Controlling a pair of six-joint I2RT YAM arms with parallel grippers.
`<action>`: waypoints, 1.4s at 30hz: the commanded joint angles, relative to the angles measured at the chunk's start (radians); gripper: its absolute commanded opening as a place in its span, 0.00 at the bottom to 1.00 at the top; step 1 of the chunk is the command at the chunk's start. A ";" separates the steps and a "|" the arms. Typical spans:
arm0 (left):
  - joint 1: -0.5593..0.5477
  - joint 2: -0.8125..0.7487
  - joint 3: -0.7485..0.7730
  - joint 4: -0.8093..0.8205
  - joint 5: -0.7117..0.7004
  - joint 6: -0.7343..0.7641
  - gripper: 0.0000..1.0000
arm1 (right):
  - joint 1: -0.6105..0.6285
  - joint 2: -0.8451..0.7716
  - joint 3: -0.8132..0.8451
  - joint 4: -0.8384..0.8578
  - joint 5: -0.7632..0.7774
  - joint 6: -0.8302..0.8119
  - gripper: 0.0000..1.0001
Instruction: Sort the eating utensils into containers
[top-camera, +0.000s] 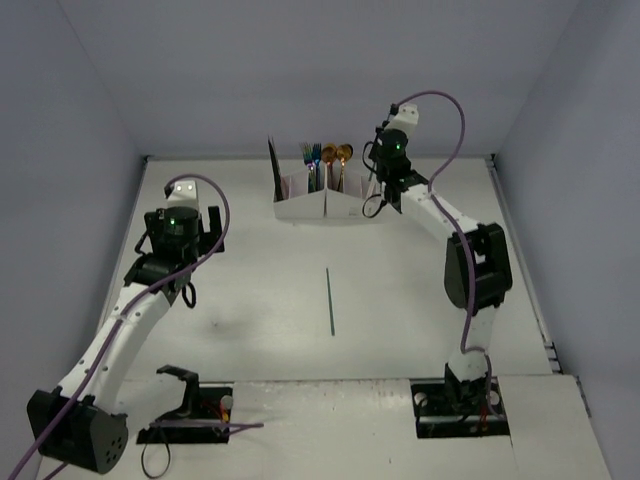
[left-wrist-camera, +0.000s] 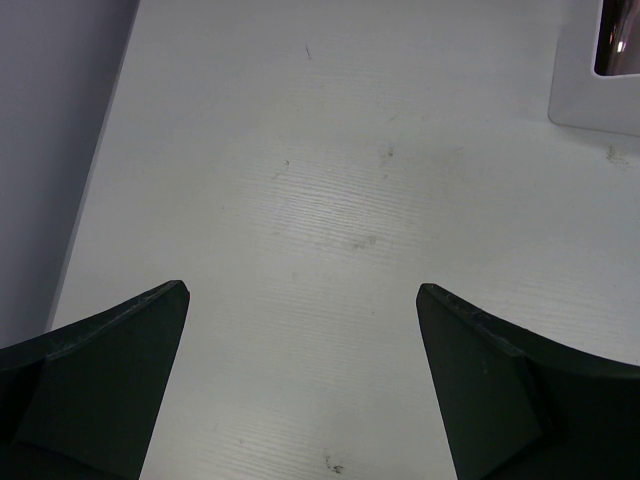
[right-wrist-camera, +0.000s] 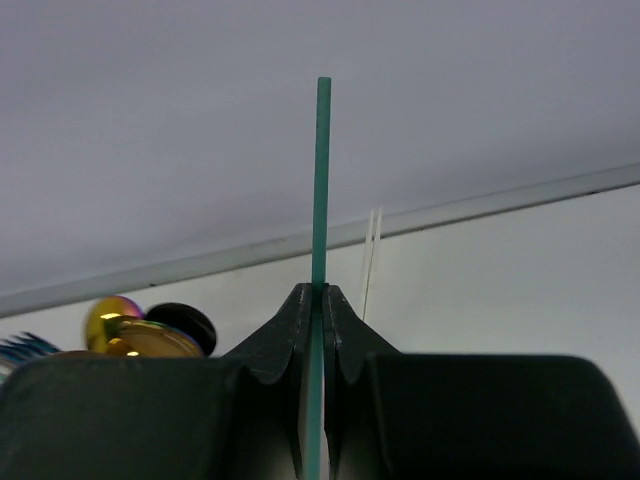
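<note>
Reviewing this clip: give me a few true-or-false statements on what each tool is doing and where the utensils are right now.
1. The right tool is shut on a teal chopstick. True.
2. The left tool is gripping a fork. False: it is open, with nothing between its fingers.
3. A second chopstick lies flat on the table between the two arms. True.
4. The organiser box holds nothing yet. False: forks and spoons already stand in it.
</note>
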 joint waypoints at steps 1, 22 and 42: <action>0.006 -0.002 0.022 0.055 -0.005 0.011 0.97 | -0.008 0.069 0.072 0.173 -0.017 -0.042 0.00; 0.006 -0.019 0.015 0.061 0.003 0.011 0.97 | 0.057 -0.065 -0.189 0.128 -0.072 -0.010 0.39; 0.006 -0.022 0.020 0.053 0.017 0.015 0.97 | 0.316 -0.425 -0.313 -0.752 -0.157 0.231 1.00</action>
